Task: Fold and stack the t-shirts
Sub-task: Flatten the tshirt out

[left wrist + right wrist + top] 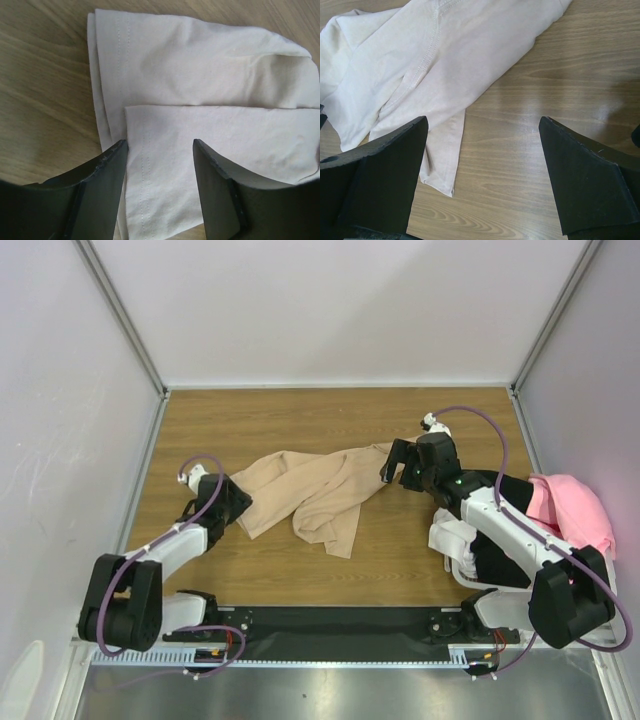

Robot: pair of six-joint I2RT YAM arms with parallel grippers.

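your left end effector is spread astride the crumpled tan cloth t-shirt; your right end effector is spread above the wooden bench.

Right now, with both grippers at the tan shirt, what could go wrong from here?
1. The left gripper straddles overlapping hem layers of the tan t-shirt. Closing could pinch only one layer and drag the shirt bunched.
2. The right gripper stands open mostly over bare table, with cloth only near one finger, so a close here might miss.
3. The right arm passes close over the pile beside the pink t-shirt. A wide sweep could disturb it.
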